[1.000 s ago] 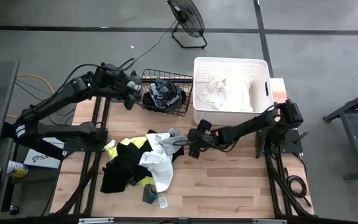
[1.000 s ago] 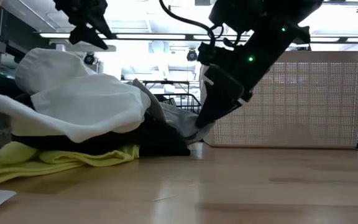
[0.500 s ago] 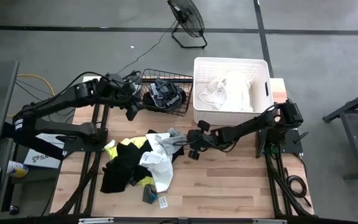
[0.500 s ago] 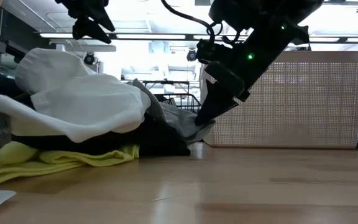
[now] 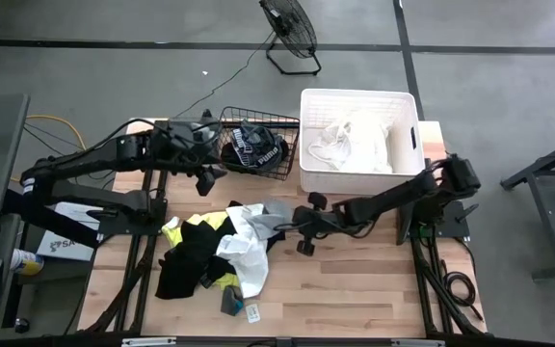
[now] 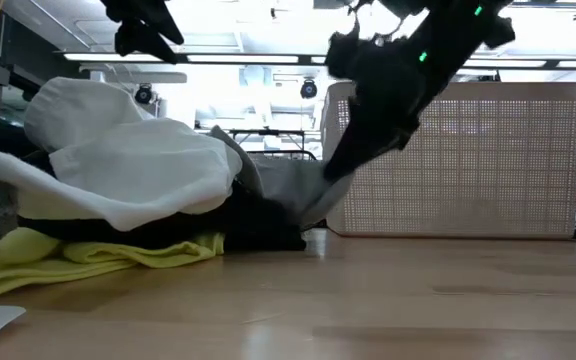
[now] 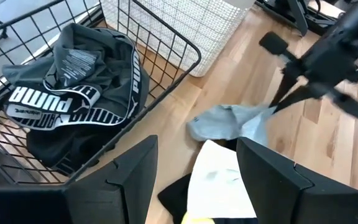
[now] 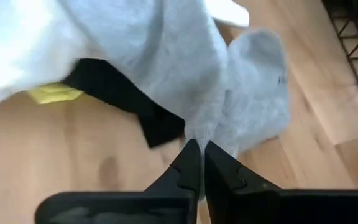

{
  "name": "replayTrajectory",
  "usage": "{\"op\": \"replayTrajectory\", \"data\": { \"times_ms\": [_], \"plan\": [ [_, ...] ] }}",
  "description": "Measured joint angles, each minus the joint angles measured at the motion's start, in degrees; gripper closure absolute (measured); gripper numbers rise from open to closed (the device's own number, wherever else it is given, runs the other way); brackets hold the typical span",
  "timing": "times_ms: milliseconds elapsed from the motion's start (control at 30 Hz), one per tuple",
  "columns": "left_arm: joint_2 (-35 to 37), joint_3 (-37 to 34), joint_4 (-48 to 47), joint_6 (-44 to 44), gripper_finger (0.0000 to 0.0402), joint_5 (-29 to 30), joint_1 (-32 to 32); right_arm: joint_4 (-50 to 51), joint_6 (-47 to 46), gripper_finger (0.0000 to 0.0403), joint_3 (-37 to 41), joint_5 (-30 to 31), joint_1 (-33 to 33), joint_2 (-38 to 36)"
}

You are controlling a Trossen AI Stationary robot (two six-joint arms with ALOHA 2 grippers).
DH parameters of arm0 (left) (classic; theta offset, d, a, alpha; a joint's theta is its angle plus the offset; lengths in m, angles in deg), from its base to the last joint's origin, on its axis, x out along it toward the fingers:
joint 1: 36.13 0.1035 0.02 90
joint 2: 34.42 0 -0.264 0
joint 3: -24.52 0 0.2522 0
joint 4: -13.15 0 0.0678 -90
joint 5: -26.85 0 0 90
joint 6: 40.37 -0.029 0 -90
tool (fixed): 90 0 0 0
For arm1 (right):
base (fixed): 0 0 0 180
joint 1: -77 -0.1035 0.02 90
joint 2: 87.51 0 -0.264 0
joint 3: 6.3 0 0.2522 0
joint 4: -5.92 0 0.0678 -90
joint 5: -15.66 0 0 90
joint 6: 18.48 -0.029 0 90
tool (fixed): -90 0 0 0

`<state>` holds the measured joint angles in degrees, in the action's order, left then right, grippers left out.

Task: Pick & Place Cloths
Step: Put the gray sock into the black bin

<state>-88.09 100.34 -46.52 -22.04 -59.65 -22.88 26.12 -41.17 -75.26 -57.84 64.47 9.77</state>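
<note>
A pile of cloths (image 5: 215,249) in black, white, neon yellow and grey lies in the middle of the table. My right gripper (image 8: 197,163) is shut on a grey cloth (image 5: 276,213) at the pile's right side. My left gripper (image 5: 210,174) hangs open above the table between the black wire basket (image 5: 254,145) and the pile, with nothing between its fingers (image 7: 137,167). A black cloth with white lettering (image 7: 73,93) lies in the basket. A white cloth (image 5: 355,143) lies in the white tub (image 5: 408,108). My right gripper pinches a gathered fold of the grey cloth (image 8: 201,134) between its two fingertips. The fingers slant down from the table's right side. The held part (image 6: 313,185) is raised off the table and stretches down to the pile, where the cloth's other end still lies.
The white tub stands at the far right, right behind my right arm (image 5: 383,200). The wire basket stands left of it. A small card (image 5: 252,313) and a dark object (image 5: 230,301) lie near the front edge. Bare wood (image 5: 355,280) shows on the near right.
My right gripper has shut on the grey cloth and risen a little, drawing that part up from the pile's right side; the rest of the pile has stayed put. My left gripper has swung from over the basket toward the table's near edge and the pile, still open.
</note>
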Motion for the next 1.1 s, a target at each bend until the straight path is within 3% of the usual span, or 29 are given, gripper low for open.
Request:
{"op": "replayTrajectory", "data": {
  "times_ms": [267, 600, 867, 1100],
  "plan": [
    [-0.7, 0.0, 2.8, 0.2, 0.0187, 1.3, -1.8, 1.6, 1.2, 0.0399, 0.0, 2.4, -3.9, -10.9],
    [-3.7, 0.0, 8.9, -1.6, 0.0187, 1.3, -6.0, -0.6, 4.7, 0.04, 0.0, 12.1, -8.1, -22.8],
    [-7.4, 0.0, 18.3, -3.7, 0.0187, -1.2, -10.8, -9.2, 10.2, 0.04, 0.0, 17.1, -8.6, -24.9],
    [-10.4, 0.0, 26.4, -15.6, 0.0187, -2.7, -16.3, -15.1, 12.4, 0.04, 0.0, 20.8, -8.6, -24.9]
  ]
}}
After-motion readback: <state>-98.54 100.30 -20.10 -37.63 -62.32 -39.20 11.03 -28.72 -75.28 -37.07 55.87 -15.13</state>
